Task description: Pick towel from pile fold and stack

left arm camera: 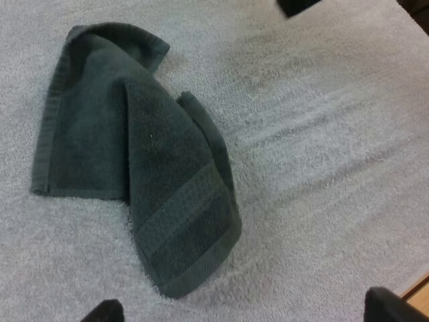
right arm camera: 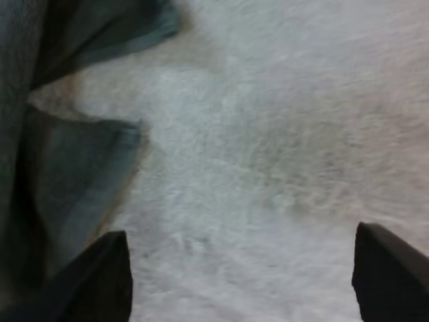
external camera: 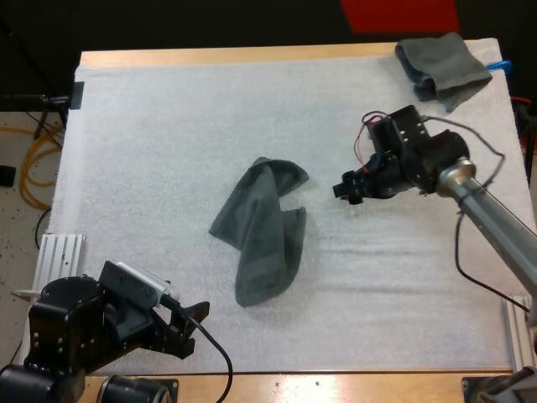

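Crumpled towel [external camera: 262,231] lay mid-frame on the mat [external camera: 168,151], long axis roughly top to bottom. Right hand [external camera: 348,191], spread wide, sat just right of its upper end, nearer than left hand [external camera: 193,327], also wide.

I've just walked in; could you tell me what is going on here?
A crumpled dark grey-green towel lies on the white mat, held by neither arm. The right gripper hovers open beside it; the left gripper sits open at the mat's near edge. A second such towel lies at the far right corner.
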Available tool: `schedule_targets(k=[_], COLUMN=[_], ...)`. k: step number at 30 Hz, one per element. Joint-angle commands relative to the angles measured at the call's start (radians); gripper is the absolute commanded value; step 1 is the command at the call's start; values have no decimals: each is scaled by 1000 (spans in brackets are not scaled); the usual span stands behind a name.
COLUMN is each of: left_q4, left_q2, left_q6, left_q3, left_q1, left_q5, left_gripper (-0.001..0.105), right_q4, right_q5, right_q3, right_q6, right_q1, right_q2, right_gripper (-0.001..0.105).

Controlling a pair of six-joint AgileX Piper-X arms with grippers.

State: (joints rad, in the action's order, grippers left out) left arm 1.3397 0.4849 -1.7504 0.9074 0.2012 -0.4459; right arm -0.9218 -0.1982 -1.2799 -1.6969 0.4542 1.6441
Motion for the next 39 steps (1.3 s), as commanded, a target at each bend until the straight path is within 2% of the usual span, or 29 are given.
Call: schedule_targets(k=[1,6,12,15,19,25,32,34,36,37,39], left_q4=[10,10,10,10,10,14,59,62,62,62,62], left_q2=[-6,-6,-6,-6,-6,-6,-6,-6,-6,-6,-6], left_q6=[4,4,4,4,4,2,2,2,2,2,2], left_q3=[6,6,6,6,6,6,6,6,6,6,6], left_q1=[5,5,5,5,5,5,5,5,5,5,5], left_q5=[5,5,5,5,3,3,3,3,3,3,3], left_gripper=[68,68,68,68,68,68,68,68,68,68,68], right_q4=[22,98,172,186,183,215,336,345,345,345,345], right_q5=[-54,-158,-293,-334,-339,-343,-327,-320,-289,-289,-289], right_q3=[-2,-2,-2,-2,-2,-2,-2,-2,-2,-2,-2], right_q6=[19,102,150,156,156,165,339,350,357,357,357], right_q1=[3,5,5,7,23,87,113,113,113,113,113], right_q2=[17,101,176,205,241,292,344,349,348,348,348], right_gripper=[66,63,51,51,53,63,62,58,43,40,22])
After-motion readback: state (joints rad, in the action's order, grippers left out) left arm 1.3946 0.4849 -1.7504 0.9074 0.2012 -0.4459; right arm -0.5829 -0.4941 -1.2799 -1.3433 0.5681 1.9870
